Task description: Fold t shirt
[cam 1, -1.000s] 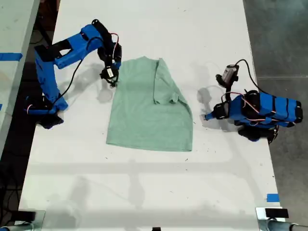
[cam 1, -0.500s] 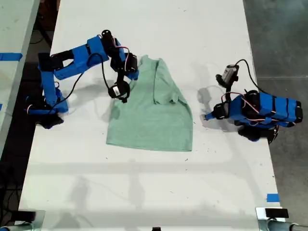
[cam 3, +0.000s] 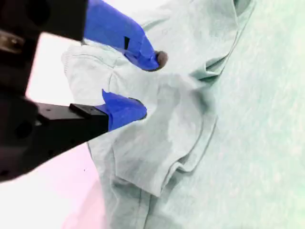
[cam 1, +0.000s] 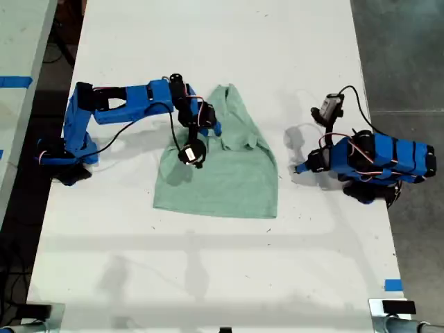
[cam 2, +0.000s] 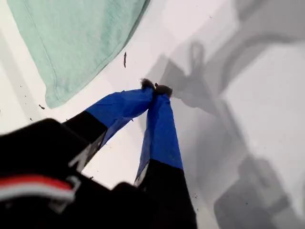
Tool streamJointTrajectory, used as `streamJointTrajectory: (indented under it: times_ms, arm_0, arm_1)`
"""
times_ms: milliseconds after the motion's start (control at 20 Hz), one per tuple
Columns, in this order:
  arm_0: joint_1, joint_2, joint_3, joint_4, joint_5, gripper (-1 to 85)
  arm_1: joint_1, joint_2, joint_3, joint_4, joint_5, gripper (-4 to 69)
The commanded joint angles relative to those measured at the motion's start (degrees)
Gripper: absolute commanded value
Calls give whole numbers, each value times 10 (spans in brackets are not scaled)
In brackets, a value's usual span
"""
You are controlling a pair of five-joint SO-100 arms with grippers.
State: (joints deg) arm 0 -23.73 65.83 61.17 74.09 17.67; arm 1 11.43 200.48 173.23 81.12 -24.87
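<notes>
The pale mint-green t shirt [cam 1: 229,180] lies on the white table [cam 1: 208,277], its sleeve on the exterior view's right folded inward. My second gripper [cam 1: 215,129] reaches in from the exterior view's left over the shirt's upper part. In the second wrist view this gripper [cam 3: 140,83] is open above the t shirt [cam 3: 238,143], with no cloth held between its blue fingers [cam 3: 143,47]. My first gripper [cam 1: 298,168] rests low on the table at the exterior view's right, beside the shirt's edge. Its jaws [cam 2: 155,88] are shut on nothing, with a corner of the t shirt [cam 2: 76,38] nearby.
A blue tape mark [cam 1: 393,284] sits near the table's edge at the exterior view's lower right. A second table with blue tape [cam 1: 14,81] stands at the exterior view's left. Grey floor [cam 1: 402,55] lies past the table's edge on the exterior view's right.
My second gripper has swung from the shirt's edge on the exterior view's left toward its middle, drawing that side of the cloth over with it. The first arm has not moved.
</notes>
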Motion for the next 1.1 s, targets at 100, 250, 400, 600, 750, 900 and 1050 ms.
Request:
streamJointTrajectory:
  times_ms: [100, 250, 400, 600, 750, 900, 1050]
  arm_0:
    - [7, 58, -38, 4, -1, 132]
    - [-23, 168, -37, 58, 14, 105]
    - [-71, 304, -22, 135, 29, 50]
    - [-71, 525, 131, 142, 23, -1]
    - [-3, 709, 374, 48, -10, 1]
    - [-4, 936, 619, -2, -34, 3]
    - [40, 1130, 824, -45, -74, -2]
  arm_1:
    - [-4, 5, 6, 2, -5, 8]
    - [-4, 5, 6, 2, -5, 8]
    - [-4, 5, 6, 2, -5, 8]
    - [-4, 5, 6, 2, -5, 8]
    - [-4, 5, 6, 2, -5, 8]
    - [-3, 5, 6, 2, -3, 8]
    - [1, 5, 6, 2, -2, 8]
